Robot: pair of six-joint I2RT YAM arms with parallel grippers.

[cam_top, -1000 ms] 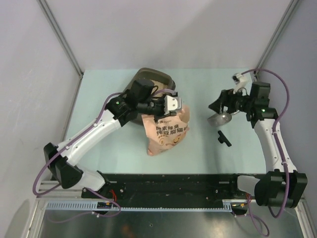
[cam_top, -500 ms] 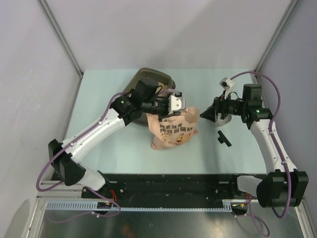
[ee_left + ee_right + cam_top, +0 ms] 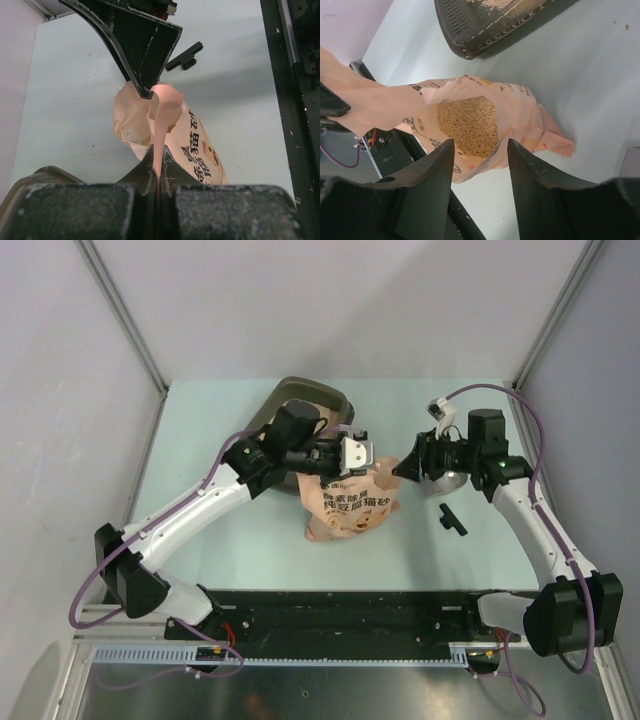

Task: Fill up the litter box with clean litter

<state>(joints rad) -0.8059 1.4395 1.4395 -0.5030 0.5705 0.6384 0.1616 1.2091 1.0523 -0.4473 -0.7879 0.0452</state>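
Left jaws: The left gripper (image 3: pixel 157 167) was pressed fully together on a thin fold of the pink bag's (image 3: pixel 350 505) top edge and held it up.
Right jaws: The right gripper (image 3: pixel 480 146) stood partway apart and gripped nothing. The bag's open mouth lay beyond its fingers, apart from them.
Litter: The clean litter (image 3: pixel 467 125) sat inside the open bag.
Litter box: The litter box (image 3: pixel 318 395) lay at the far side of the table, behind the left arm and just beside the bag.
Risk, slip: The pinch caught only a little of the film, so the bag's weight could pull it free and the bag could sag.
Risk, spill: The mouth did not yet hang over the box, so a tilt here would likely drop grains on the table (image 3: pixel 200 440).
Risk, nudge: A right finger that pushed the rim instead of straddling it could fold the mouth shut.
Hidden: The left arm covered much of the box, so its fill could not be judged. A grey metal object (image 3: pixel 443 483) under the right arm was mostly covered.
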